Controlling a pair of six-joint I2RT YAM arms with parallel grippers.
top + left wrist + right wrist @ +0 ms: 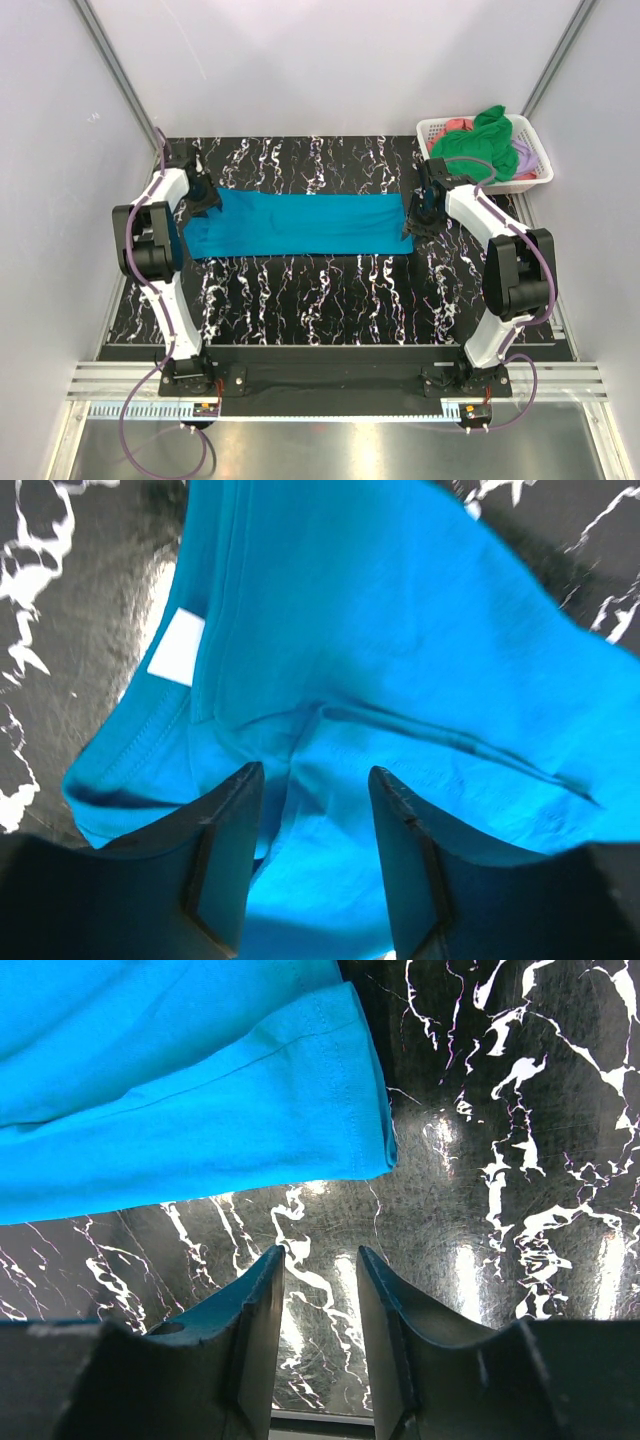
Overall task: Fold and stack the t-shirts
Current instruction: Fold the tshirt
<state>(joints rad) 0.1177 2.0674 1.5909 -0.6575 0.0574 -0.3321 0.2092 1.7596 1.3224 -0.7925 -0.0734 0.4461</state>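
My left claw (315, 780) hangs low over the collar end of the soft teal-blue cotton t-shirt (300, 222). Its two dark fingers stand apart and the cloth shows in the gap between them, with nothing pinched. A small white sewn-in label (177, 647) sits on the neckline just ahead and to the left of my fingers.

That shirt lies folded into a long flat band across the middle of the black, white-veined marble-look counter (300, 300), running from one of my arms to the other.

My right claw (320, 1260) is at the other end. Its fingers are also parted and they are over bare counter, just beside the stitched hem corner and not touching it.

At the far right corner stands a white plastic lattice basket (520, 184). A bright green t-shirt (490, 140) is heaped on top and spills over its rim. A coral-pink t-shirt (457, 126) shows behind it and a lilac t-shirt (523, 152) is tucked at its right side. All three lie well apart from the teal one.
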